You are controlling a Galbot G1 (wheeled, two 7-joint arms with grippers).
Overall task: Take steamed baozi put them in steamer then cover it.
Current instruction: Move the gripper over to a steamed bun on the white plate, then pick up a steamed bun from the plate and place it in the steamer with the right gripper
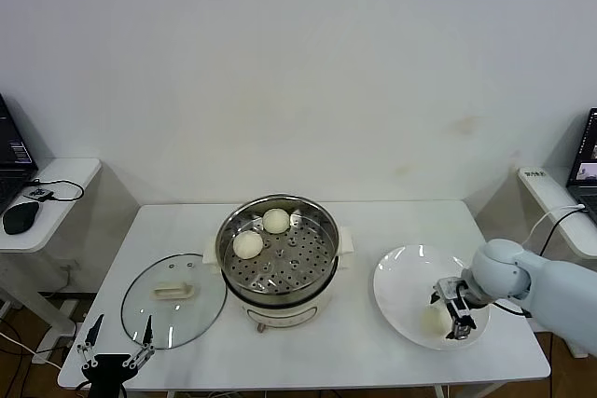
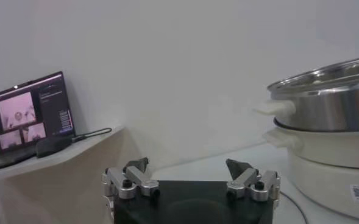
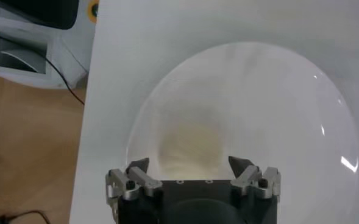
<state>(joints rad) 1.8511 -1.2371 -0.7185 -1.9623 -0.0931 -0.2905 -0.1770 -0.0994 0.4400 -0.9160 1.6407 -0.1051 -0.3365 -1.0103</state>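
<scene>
The steamer (image 1: 334, 230) stands mid-table with two baozi, one (image 1: 275, 221) and another (image 1: 247, 244), on its perforated tray. The cover (image 1: 187, 319) lies flat on the table to the steamer's left. My right gripper (image 1: 457, 319) is open low over the white plate (image 1: 401, 277), its jaws either side of a third baozi (image 1: 431, 320). In the right wrist view the gripper (image 3: 189, 163) straddles that baozi (image 3: 188, 143) on the plate (image 3: 277, 109). A fourth baozi is not in view. My left gripper (image 1: 118, 331) is open and empty at the table's front left corner; it also shows in the left wrist view (image 2: 188, 164), with the steamer (image 2: 331, 103) beyond it.
A side table at the left holds a mouse (image 1: 19, 216) and a laptop (image 2: 27, 112). Another side shelf with a laptop (image 1: 586, 160) is at the right. The plate sits near the table's front right edge.
</scene>
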